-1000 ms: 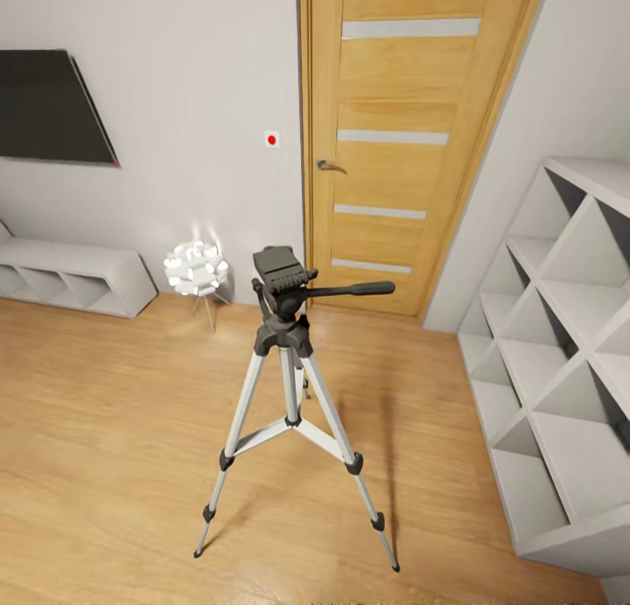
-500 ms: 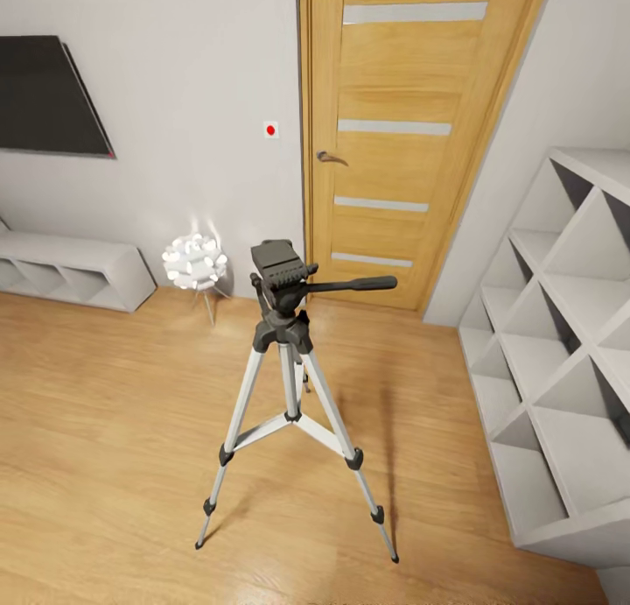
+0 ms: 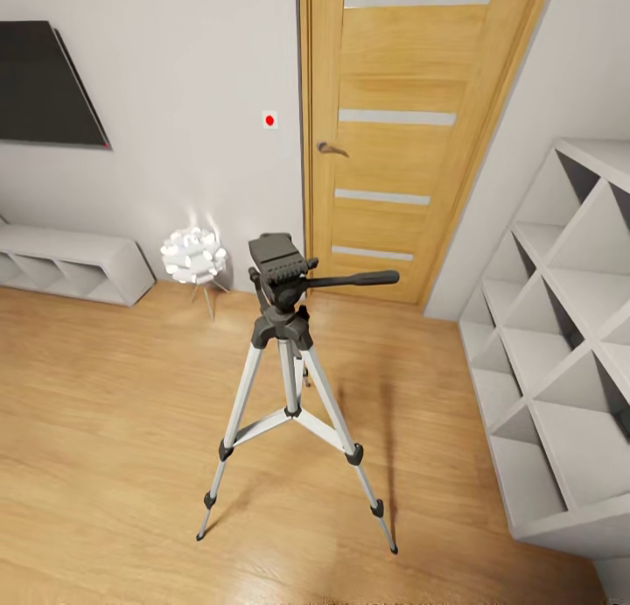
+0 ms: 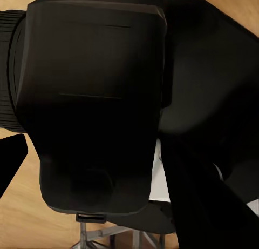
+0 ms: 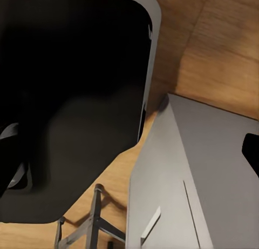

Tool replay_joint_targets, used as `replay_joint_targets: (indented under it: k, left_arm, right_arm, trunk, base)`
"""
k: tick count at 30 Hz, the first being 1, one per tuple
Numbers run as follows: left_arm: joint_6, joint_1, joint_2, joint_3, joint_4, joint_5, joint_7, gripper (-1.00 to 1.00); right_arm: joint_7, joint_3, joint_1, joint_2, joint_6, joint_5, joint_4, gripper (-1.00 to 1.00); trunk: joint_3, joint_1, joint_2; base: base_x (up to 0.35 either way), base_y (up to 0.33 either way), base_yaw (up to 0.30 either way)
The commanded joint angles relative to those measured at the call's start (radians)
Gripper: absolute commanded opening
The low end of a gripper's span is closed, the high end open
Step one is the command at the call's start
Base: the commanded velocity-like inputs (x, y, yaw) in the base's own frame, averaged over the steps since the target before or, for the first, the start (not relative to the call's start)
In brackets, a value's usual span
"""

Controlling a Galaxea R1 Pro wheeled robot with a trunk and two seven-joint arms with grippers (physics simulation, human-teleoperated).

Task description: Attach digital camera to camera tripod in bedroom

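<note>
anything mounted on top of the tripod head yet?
No. In the head view the camera tripod stands on the wood floor with its black head plate bare. The plate's far side faces away from the lens, so it can't be checked.

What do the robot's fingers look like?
The left finger is a plain black wedge that narrows to a point. The right finger is black too, but too little of it shows to tell its shape. No cables or markings can be seen on either.
</note>
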Motion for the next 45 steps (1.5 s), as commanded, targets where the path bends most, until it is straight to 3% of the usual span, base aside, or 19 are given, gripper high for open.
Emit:
replay_joint_targets:
  k: [1,38,42,43,45]
  left_arm:
    - [0.002,-0.001,0.000,-0.007,0.001,0.008,-0.004,-1.00]
    - [0.001,-0.001,0.000,-0.007,0.001,0.008,-0.004,-1.00]
    - [0.001,-0.001,-0.003,-0.007,0.001,0.008,-0.004,-1.00]
    - [0.001,-0.001,-0.006,-0.007,0.001,0.008,-0.004,-1.00]
    - [0.001,-0.001,-0.007,-0.007,0.001,0.008,-0.004,-1.00]
  right_arm:
    - [0.002,-0.008,-0.001,-0.001,-0.005,0.007,0.003,1.00]
    - [0.009,-0.008,-0.001,0.010,0.008,0.007,0.003,1.00]
    - [-0.004,-0.006,-0.001,-0.001,0.000,0.011,-0.003,1.00]
    - [0.001,-0.011,-0.001,0.000,0.007,0.018,-0.087,1.00]
    - [0.002,-0.012,-0.001,0.002,0.013,0.018,-0.148,1.00]
  trunk:
    - [-0.003,0.000,-0.002]
    - [-0.007,0.000,-0.002]
    - [-0.007,0.000,-0.002]
    - [-0.007,0.000,-0.002]
    - [-0.007,0.000,-0.002]
  base:
    - [0.000,0.000,0.000]
    - [0.000,0.000,0.000]
    - [0.000,0.000,0.000]
    - [0.000,0.000,0.000]
    - [0.000,0.000,0.000]
